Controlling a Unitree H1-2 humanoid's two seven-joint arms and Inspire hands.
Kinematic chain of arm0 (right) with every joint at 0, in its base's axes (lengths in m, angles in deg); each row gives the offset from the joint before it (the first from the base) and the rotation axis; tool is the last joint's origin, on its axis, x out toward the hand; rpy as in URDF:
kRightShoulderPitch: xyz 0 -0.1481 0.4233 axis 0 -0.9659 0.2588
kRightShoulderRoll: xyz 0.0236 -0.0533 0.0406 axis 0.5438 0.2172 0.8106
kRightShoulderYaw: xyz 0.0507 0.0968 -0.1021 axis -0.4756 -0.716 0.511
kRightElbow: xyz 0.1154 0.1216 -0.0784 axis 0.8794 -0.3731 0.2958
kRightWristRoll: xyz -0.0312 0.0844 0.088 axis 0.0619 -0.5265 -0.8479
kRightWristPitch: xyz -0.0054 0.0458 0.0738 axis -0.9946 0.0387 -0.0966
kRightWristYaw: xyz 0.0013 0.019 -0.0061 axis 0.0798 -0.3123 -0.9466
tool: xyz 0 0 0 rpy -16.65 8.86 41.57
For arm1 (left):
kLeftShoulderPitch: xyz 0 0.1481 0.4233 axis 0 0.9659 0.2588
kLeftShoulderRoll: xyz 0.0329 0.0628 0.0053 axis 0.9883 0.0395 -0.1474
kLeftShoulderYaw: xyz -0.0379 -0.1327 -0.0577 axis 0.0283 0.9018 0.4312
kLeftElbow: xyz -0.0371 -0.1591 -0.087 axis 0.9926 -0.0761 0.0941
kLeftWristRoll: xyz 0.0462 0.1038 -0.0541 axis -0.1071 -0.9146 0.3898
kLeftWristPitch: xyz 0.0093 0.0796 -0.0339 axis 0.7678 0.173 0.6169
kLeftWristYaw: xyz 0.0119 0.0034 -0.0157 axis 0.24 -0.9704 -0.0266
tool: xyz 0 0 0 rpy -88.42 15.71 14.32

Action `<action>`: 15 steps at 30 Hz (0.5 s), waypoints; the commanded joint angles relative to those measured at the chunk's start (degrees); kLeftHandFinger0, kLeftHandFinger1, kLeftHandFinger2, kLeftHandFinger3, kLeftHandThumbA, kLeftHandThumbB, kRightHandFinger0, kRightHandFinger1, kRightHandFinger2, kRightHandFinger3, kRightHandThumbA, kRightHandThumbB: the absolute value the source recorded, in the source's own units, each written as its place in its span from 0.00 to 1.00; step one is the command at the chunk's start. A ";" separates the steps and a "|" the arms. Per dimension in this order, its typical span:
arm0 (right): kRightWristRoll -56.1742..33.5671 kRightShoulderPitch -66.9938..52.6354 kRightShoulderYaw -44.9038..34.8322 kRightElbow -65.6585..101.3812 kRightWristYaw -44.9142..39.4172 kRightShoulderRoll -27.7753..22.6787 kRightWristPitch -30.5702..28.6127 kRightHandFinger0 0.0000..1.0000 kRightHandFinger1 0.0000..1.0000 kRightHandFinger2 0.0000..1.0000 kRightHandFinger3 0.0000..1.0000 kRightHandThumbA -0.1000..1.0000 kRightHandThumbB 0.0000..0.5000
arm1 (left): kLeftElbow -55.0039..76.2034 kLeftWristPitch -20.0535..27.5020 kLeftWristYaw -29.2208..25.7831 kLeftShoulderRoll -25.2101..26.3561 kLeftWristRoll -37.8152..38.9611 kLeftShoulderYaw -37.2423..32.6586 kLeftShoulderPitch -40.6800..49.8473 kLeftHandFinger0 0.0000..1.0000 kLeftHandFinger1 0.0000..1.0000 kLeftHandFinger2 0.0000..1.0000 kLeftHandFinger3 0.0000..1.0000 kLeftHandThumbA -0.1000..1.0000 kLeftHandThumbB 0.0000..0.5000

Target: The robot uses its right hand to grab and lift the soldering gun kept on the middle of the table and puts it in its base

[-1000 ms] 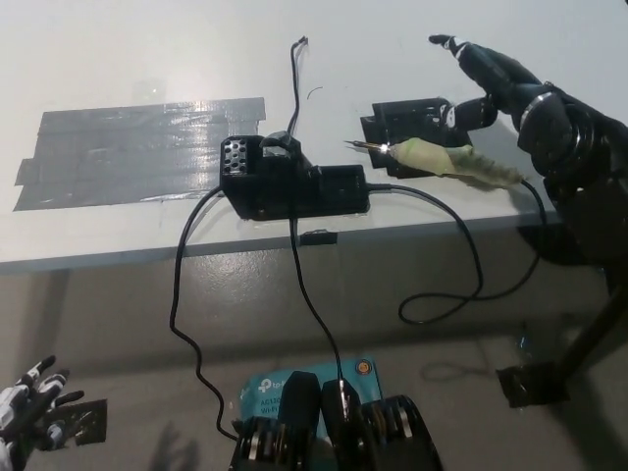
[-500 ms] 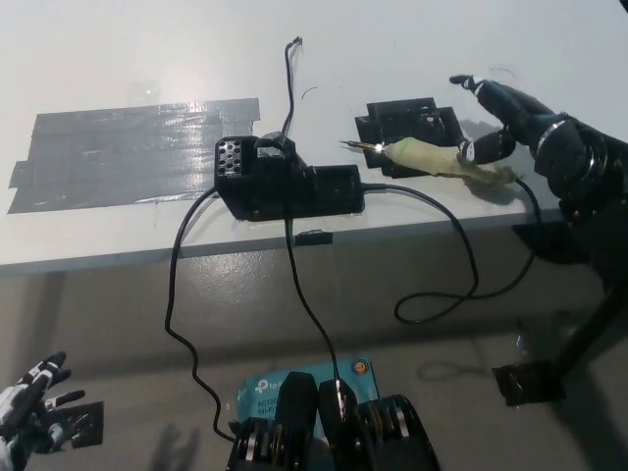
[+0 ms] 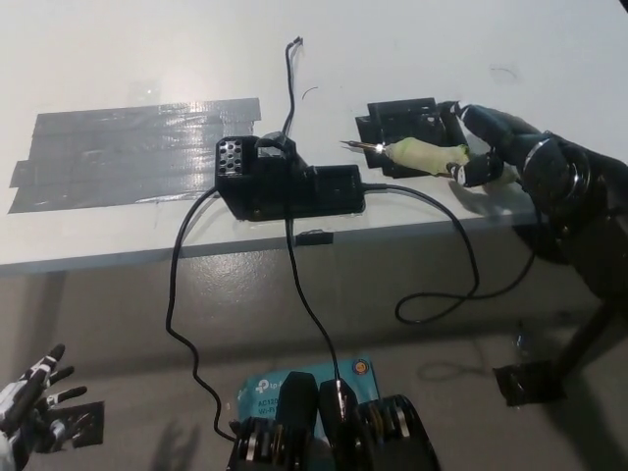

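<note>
Yellowish tape wraps the handle of the soldering gun (image 3: pixel 424 156), which lies flat on the white desk (image 3: pixel 118 59) with its metal tip pointing away from the right hand (image 3: pixel 510 147). The black hand sits at the handle's rear end, fingers open and spread about it; the grip is not closed, and the gun is not lifted. Just beyond the gun, on the far side from the hand's wrist, lies a flat patch of black tape (image 3: pixel 404 120). Further out past the tip stands the black base unit (image 3: pixel 285 182), with a perforated block at its far end. A black cable (image 3: pixel 461 245) runs from the base, loops off the desk edge below the hand, and comes back up toward the handle. A broad patch of grey tape (image 3: pixel 128 147) lies well beyond the base. The white left hand (image 3: pixel 29 407) rests low and far off, below the desk, fingers spread and holding nothing.
</note>
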 commanded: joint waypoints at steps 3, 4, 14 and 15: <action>3.36 2.92 1.00 -4.14 -0.49 -3.14 1.21 1.00 1.00 1.00 1.00 0.63 0.61 | 1.56 -0.20 0.56 0.99 -0.25 -0.11 -0.51 0.76 0.79 0.92 1.00 0.78 0.16; 3.40 2.57 0.90 -4.36 -0.20 -3.78 0.63 1.00 1.00 1.00 1.00 0.62 0.60 | 1.72 -0.48 0.51 0.95 -0.30 -0.20 -0.56 0.78 0.79 0.94 1.00 0.78 0.16; 5.05 2.80 2.62 -3.44 -0.60 -2.25 1.04 1.00 1.00 1.00 1.00 0.61 0.59 | 1.16 0.06 0.77 0.54 -0.37 -1.33 -1.40 0.76 0.79 0.92 1.00 0.80 0.14; 5.08 2.81 2.83 -2.54 -0.47 -1.70 0.92 1.00 1.00 1.00 1.00 0.59 0.59 | 1.21 -0.15 0.77 0.39 0.01 -1.17 -1.43 0.75 0.79 0.91 1.00 0.80 0.16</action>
